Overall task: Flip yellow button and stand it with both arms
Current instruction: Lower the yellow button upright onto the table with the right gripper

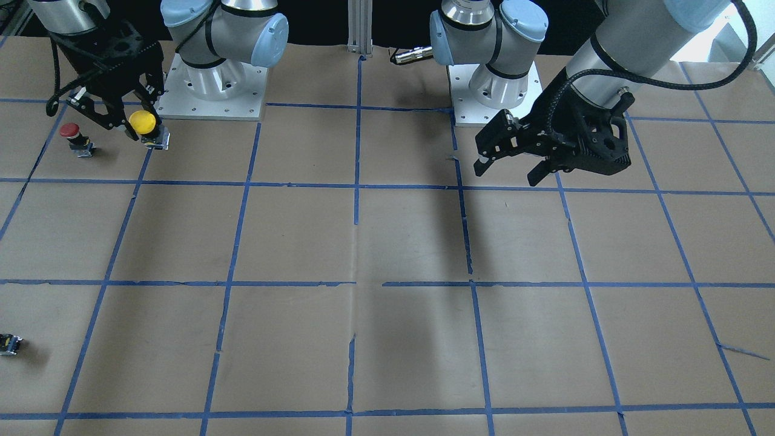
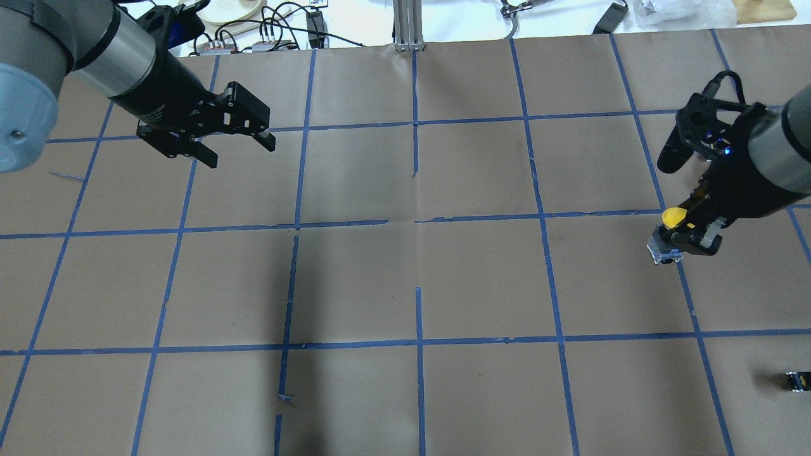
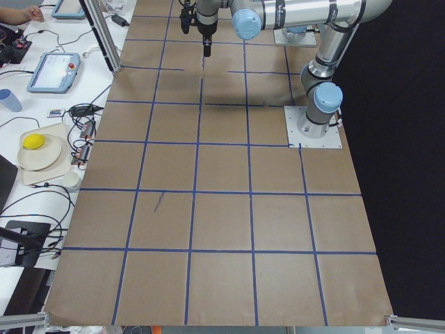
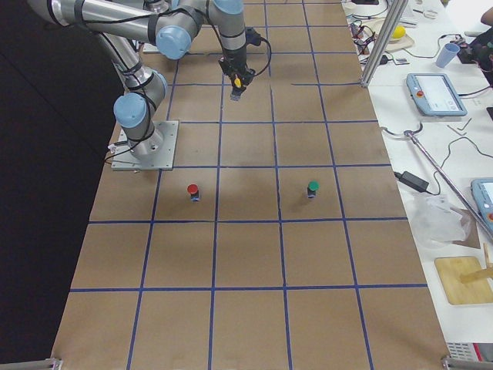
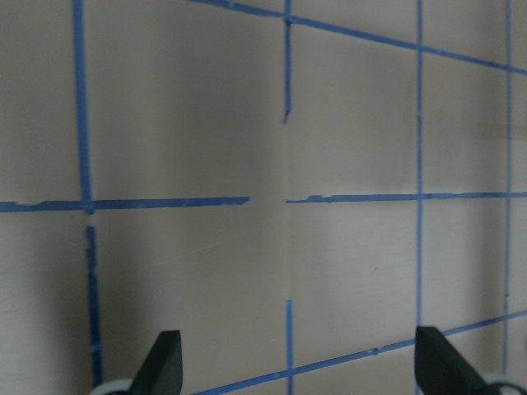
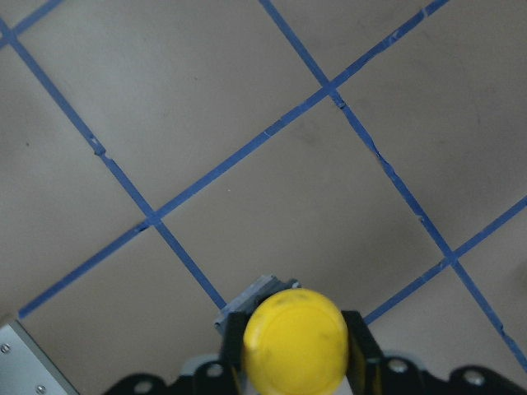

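Right gripper [image 6: 295, 362]: clamped on the yellow button [image 1: 144, 123], with one of the fingers [image 6: 356, 339] against each side of the round cap.
Yellow button, pose: cap uppermost, black-grey body hanging beneath and poking out below the gripper tips; roughly upright, slightly tilted in the front-facing view.
Yellow button, place: over the robot's right part of the desk [image 1: 303, 242], near the corner of the right arm's base plate [image 1: 248, 103]. Appears lifted clear of the brown paper, with no contact visible between its base and the desk.
Left gripper [image 2: 237, 151]: spread wide with nothing between the tips, hovering above the desk on the robot's left, well apart from the yellow button. Only bare paper and blue tape lines [image 1: 357, 181] show between its two tips in the wrist view.
Red button [image 1: 71, 134]: standing cap up on the desk, on the robot's right of the base plate. Not touching the right gripper or the yellow button.
Green button [image 4: 312, 187]: standing cap up on the desk in the right-end view, in the same row of squares as the red button and farther from the robot.
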You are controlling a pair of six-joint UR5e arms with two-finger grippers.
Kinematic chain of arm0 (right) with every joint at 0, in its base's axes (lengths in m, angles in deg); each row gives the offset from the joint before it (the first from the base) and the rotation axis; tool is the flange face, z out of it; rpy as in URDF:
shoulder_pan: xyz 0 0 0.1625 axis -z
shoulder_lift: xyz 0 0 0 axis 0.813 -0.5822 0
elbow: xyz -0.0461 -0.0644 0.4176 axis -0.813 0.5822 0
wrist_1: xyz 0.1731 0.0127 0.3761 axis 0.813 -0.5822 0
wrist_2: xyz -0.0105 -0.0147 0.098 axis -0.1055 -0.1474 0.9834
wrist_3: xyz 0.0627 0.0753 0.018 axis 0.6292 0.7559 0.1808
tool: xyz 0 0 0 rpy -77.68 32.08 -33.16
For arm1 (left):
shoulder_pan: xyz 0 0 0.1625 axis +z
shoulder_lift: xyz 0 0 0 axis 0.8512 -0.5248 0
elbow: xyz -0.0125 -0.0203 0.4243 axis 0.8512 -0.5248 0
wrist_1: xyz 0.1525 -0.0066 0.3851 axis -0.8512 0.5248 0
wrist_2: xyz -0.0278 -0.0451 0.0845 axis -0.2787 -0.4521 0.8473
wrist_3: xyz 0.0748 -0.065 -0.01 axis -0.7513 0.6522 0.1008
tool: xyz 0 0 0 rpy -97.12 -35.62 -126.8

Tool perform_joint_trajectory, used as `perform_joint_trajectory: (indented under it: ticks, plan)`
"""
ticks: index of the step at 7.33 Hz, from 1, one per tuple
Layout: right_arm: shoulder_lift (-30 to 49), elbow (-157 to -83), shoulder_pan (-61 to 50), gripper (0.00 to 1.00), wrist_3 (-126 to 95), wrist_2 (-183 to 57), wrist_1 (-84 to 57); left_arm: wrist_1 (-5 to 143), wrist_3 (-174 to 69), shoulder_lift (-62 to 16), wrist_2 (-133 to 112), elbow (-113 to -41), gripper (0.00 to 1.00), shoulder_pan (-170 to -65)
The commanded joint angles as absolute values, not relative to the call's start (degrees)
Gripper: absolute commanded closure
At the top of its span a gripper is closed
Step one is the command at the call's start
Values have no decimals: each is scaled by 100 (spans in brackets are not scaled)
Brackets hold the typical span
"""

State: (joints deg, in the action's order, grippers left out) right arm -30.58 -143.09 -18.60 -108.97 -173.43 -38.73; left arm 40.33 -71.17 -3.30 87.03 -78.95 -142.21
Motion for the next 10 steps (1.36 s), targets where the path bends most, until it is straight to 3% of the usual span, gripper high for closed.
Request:
perform_joint_trajectory:
  ticks: [1, 3, 5, 7, 10]
  plan:
    - [-3183, -14760, -1139, 81, -13168, -17380, -4360, 4877, -7122, -496, 9321, -7150, 0, -14246]
    - [-3087, -14839, -147, 82, -15300, -17309, -4369, 5756, -7096, -1013, 9513, -6262, 0, -14377]
    - [-2711, -14822, 716, 82, -16921, -16765, -4421, 5770, -7069, -1261, 9821, -5854, 0, -14857]
    - [-2009, -14787, 1183, 82, -17875, -16668, -4939, 5682, -7131, -1086, 10279, -6203, 0, -15413]
    - [-1104, -14726, 1598, 81, -19722, -16272, -5301, 5734, -7474, -964, 10200, -6292, 0, -14784]
